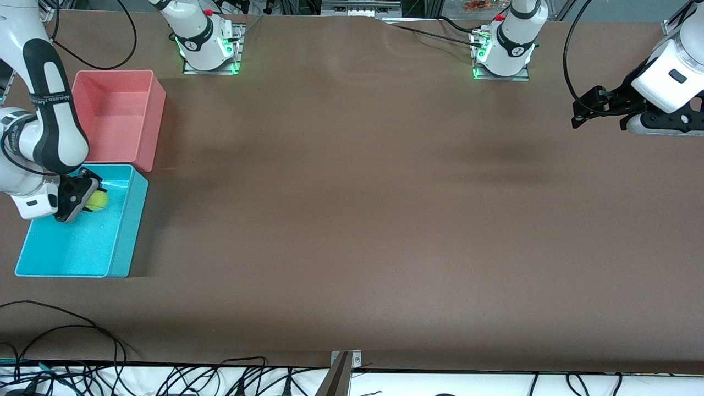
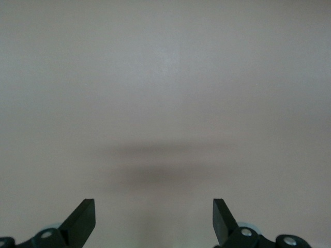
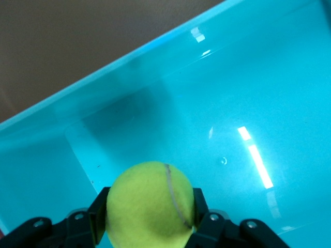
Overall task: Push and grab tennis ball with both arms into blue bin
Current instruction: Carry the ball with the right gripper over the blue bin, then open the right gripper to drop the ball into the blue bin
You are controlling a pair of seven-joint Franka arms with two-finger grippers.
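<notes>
The yellow-green tennis ball (image 1: 99, 200) (image 3: 151, 204) is clamped between the black fingers of my right gripper (image 1: 94, 197) (image 3: 150, 209), which is shut on it. Ball and gripper hang over the inside of the blue bin (image 1: 124, 220) (image 3: 155, 103), near the bin's end closest to the pink tub. My left gripper (image 1: 582, 113) (image 2: 154, 219) waits open in the air over bare table at the left arm's end, nothing between its fingers (image 2: 83, 219).
A pink tub (image 1: 151, 118) stands against the blue bin, farther from the front camera. Both bins sit at the right arm's end of the brown table (image 1: 352, 220). Cables (image 1: 66, 330) lie along the table's front edge.
</notes>
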